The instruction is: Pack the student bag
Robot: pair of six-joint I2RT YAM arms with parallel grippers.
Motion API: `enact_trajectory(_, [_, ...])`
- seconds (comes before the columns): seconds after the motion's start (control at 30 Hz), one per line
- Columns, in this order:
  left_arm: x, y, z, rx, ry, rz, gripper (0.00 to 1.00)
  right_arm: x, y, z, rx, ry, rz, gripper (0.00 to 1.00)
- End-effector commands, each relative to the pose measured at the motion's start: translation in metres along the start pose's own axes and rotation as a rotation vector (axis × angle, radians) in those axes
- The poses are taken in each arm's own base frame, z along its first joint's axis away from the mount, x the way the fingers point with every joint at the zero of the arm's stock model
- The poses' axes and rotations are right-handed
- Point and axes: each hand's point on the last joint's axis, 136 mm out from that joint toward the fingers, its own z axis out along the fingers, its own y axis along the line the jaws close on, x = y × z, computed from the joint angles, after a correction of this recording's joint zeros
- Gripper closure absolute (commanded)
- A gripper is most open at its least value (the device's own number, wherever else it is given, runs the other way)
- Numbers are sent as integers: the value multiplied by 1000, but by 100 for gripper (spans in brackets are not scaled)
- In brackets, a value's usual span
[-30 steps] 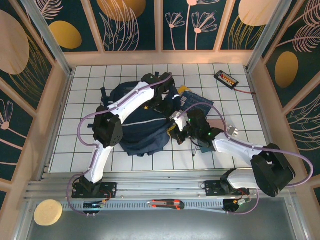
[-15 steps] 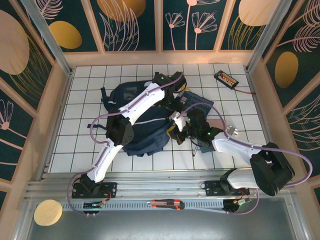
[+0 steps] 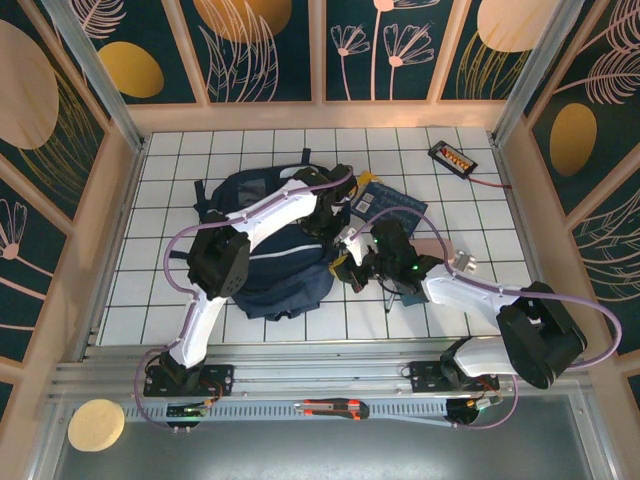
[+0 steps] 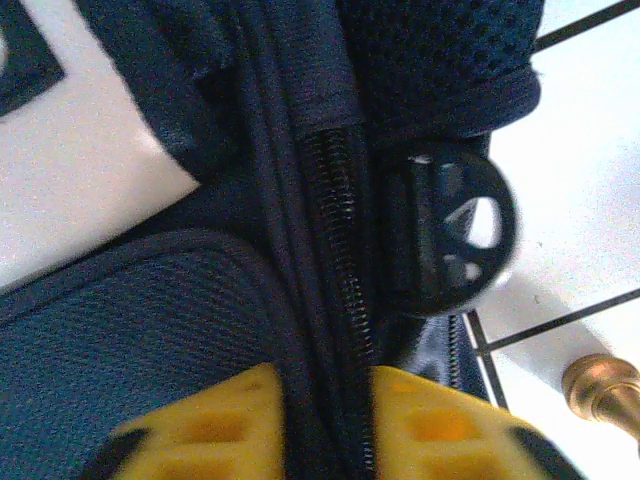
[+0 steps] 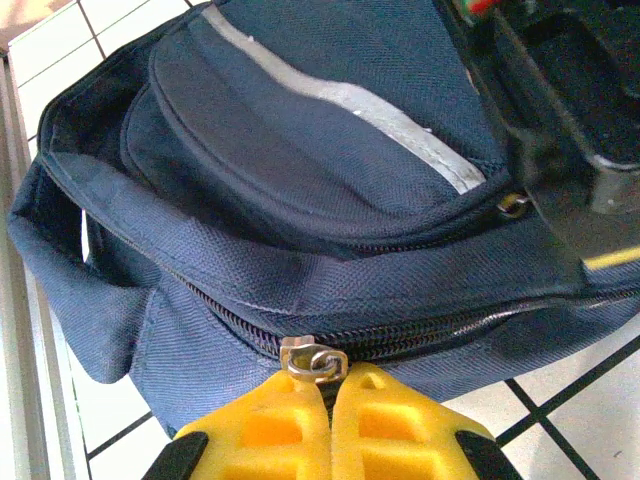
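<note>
Since a second ago the left gripper has swung back from the far rim of the bag and gone from wide open to clamped. The bag has slid a little to the left with it, while the right gripper has stayed put.

The left gripper's yellow fingers are now pressed together on a fold of the bag, with the zip running up between them. The right gripper is fully closed too, nipping the metal zip pull at its tips.

The split looks deliberate: one gripper pins the cloth so the zip stays taut, and the other is set to draw the pull along it. Whether that would open or close the bag I cannot tell.

The bag lies flat on the bench, a little left of centre, under both wrists.

- **Bag and grippers:** one bag and two grippers, both shut on it.
- **Pulls:** one held, and what looks like a second small one on the pocket above.
- **Beside the bag, to its right:** one dark blue book, probably waiting to be packed.
- **Far corner:** one small device with a cable.
- **Near rail, off the bench:** one cutter, out of the way.
</note>
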Motion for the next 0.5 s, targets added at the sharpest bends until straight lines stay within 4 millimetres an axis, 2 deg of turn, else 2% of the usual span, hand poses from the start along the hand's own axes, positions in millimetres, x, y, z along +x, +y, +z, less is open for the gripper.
enact_trajectory(0.0, [14,13,1,-20,73,-12,100,-37,-10,-6,47,-77,-33,100])
enact_trajectory(0.13, [-14,19,-20,-11,-16,-49,100,-38,-6,-11,33,-19,1,100])
enact_trajectory(0.3, [-67,25,-52,43,-146,-133,100,-28,5,-17,35,124,43,100])
enact_trajectory(0.43, [-106,27,-78,77,-240,-180,100,-23,4,-19,129,221,63,100])
enact_trajectory(0.47, [-113,28,-79,93,-247,-196,100,-25,3,-20,159,231,77,100])
